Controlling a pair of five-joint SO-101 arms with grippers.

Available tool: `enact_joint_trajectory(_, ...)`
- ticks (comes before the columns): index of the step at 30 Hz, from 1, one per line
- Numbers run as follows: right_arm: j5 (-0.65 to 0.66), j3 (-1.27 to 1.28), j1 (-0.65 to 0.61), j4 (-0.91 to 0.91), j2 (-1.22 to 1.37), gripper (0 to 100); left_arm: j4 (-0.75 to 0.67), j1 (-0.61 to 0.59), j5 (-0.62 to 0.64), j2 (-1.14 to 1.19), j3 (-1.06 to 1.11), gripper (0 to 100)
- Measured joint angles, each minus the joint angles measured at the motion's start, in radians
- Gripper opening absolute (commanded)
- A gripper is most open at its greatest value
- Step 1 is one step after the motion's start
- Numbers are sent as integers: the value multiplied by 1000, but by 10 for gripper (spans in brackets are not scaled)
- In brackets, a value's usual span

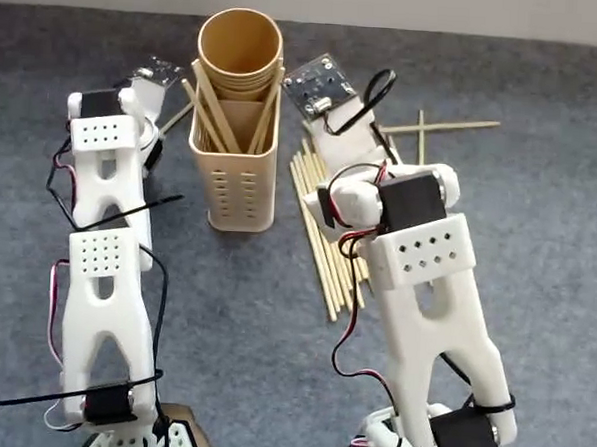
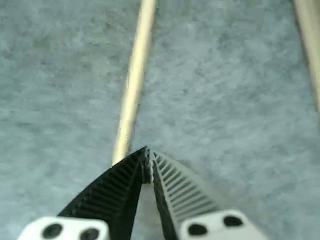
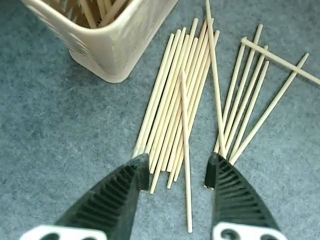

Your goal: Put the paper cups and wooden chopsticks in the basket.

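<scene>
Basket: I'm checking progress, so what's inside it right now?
Stacked paper cups and several wooden chopsticks leaning beside them; the basket floor and their lower ends are covered.

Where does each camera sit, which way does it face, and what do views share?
High view: fixed above, looking down at the basket, paper cups, chopstick pile, left arm and right arm.
Left wrist view: on that wrist, looking down at a single chopstick past the left fingers, shut.
Right wrist view: on that wrist, looking down at the chopstick pile between the right fingers, open.
Shared: high and right wrist views show basket and pile.
</scene>
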Motion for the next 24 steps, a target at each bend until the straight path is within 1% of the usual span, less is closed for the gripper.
enact_joint_trajectory(3,0,0,2,0,0,197,-46,-17,0,-15,2,204)
enact_joint_trajectory(8,0,0,2,0,0,197,-150,-74,-2,-41,3,200)
enact_joint_trajectory(14,0,0,2,0,0,197,-190,-91,-5,-40,3,199)
enact_joint_trajectory(15,0,0,2,0,0,197,-203,-91,-5,-40,3,194)
enact_joint_trajectory(17,0,0,2,0,0,197,-209,-91,-6,-37,3,146)
enact_joint_trajectory(20,0,0,2,0,0,197,-215,-84,-83,-14,41,73)
enact_joint_trajectory(24,0,0,2,0,0,197,-161,-68,-161,9,123,30)
